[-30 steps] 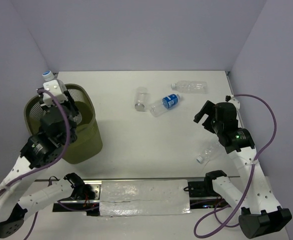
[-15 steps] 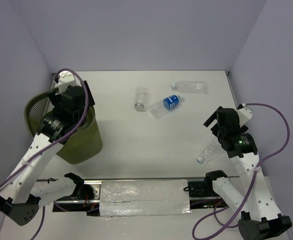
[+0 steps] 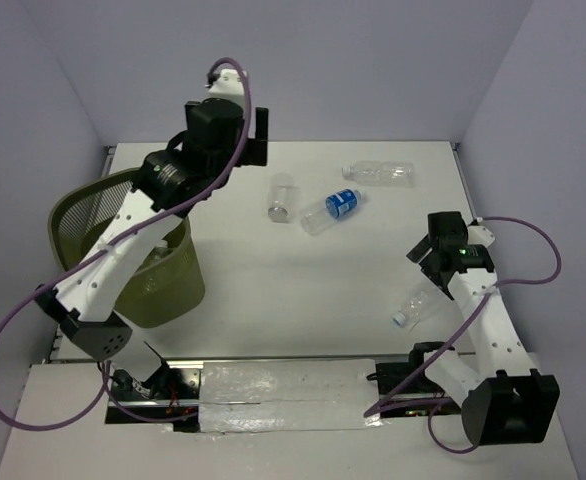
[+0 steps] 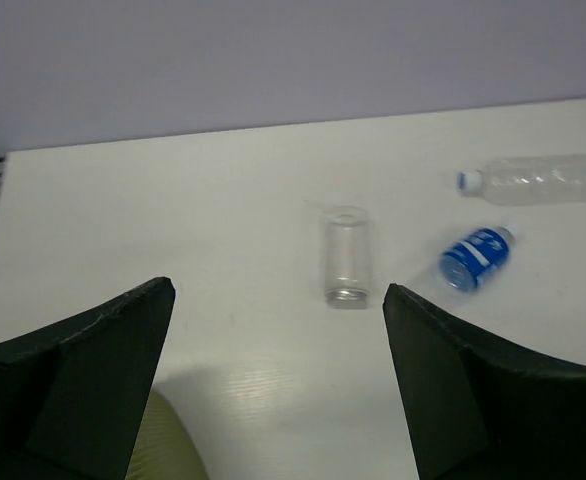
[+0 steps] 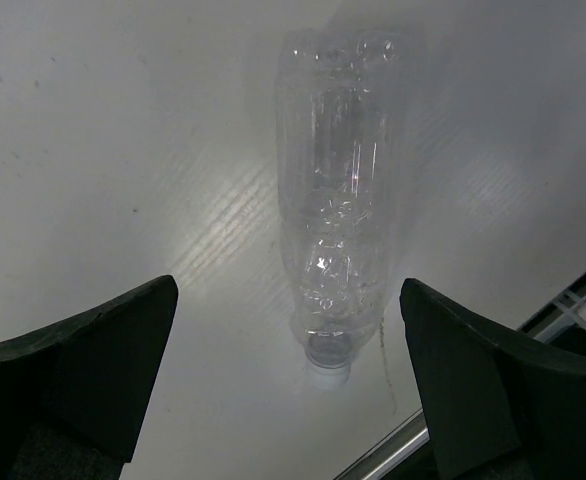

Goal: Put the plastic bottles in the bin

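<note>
Your left gripper gapes wide and empty near the worktop's far edge. Your right gripper hovers wide over a bottle.

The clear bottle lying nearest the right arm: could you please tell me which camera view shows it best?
The right wrist view: the bottle lies close below the camera, its whole crinkled length and its cap plain to see. The top external view shows the bottle only small and without detail. The left wrist view misses it.
</note>
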Motion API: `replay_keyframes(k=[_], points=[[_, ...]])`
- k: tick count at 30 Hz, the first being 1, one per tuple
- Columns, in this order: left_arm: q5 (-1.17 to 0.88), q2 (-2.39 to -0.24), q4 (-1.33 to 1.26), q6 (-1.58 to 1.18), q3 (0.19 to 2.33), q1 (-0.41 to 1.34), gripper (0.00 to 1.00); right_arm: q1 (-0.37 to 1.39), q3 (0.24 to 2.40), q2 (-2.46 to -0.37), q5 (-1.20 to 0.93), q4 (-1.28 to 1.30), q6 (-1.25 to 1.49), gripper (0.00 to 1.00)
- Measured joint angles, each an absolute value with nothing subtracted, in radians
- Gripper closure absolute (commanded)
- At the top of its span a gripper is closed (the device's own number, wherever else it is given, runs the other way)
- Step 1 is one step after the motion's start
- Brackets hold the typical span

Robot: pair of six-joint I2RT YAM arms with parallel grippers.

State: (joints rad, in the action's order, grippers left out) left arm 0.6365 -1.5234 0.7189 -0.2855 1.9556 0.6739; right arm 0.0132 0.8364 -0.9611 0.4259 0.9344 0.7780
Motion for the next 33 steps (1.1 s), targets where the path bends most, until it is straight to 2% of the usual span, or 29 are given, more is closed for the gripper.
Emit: replay_keyframes(k=[3, 12, 19, 22, 28, 33], points=[[0.549, -1.592, 0.748, -0.288, 2.027, 0.7, 0.01, -0.023, 0.783, -1.0, 0.38, 0.892, 0.804, 0.0], [0.395, -1.58, 0.77, -0.295, 1.969, 0.7, 0.01, -0.056, 0.605, -1.082, 0.31, 0.784, 0.872, 0.01], [0.376, -1.57, 0.778, -0.299, 1.944, 0.697, 0.0, -0.057, 0.535, -1.091, 0.242, 0.656, 0.887, 0.35], [0.369, -1.592, 0.82, -0.314, 1.988, 0.69, 0.01, -0.057, 0.533, -1.05, 0.206, 0.619, 0.867, 0.43], [0.269, -1.725, 0.888, -0.36, 2.184, 0.606, 0.01, -0.057, 0.567, -0.882, 0.096, 0.571, 0.77, 0.41], [0.08, -1.79, 0.905, -0.426, 2.233, 0.495, 0.01, -0.019, 0.725, -0.809, -0.12, 0.539, 0.641, 0.39]])
